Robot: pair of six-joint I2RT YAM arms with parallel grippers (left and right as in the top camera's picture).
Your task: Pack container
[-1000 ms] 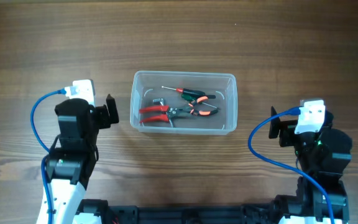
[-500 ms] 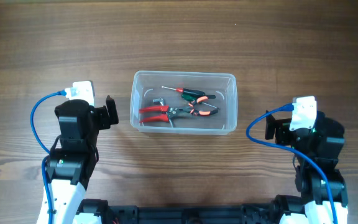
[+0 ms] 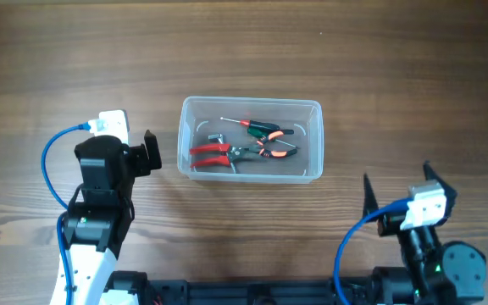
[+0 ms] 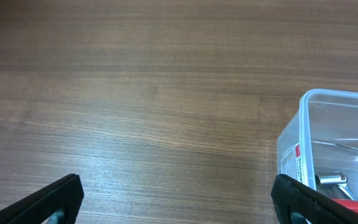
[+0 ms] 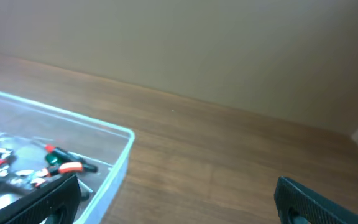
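**Left claw** (image 3: 152, 152): open and empty, jaws spread wide. I hold it raised, just beside the container's left wall but not touching it.

**Right claw** (image 3: 396, 180): also open and empty. It sits nearer to me and to the right of the container, well apart from it, pointing far. With no tool in either claw, I read both arms as standing off to leave the tub unobstructed.

**The container** (image 3: 252, 101): a clear tub, upright at the middle of the table (image 3: 244, 42). Red-handled pliers (image 3: 211, 152), orange-and-black pliers (image 3: 274, 151) and a green-and-red screwdriver (image 3: 259, 128) lie loosely together on its floor. I judge the packing largely done.

**Overhead view:** the only one showing both arms, the whole rim and all the tools at once.

**Left wrist view:** takes in just one left corner of the tub. It does reveal a red-and-white label (image 4: 296, 163) on the tub's wall, which I cannot make out from overhead.

**Right wrist view:** looks across the tub's right end to a plain wall (image 5: 197, 43) beyond the table, seen in no other view.
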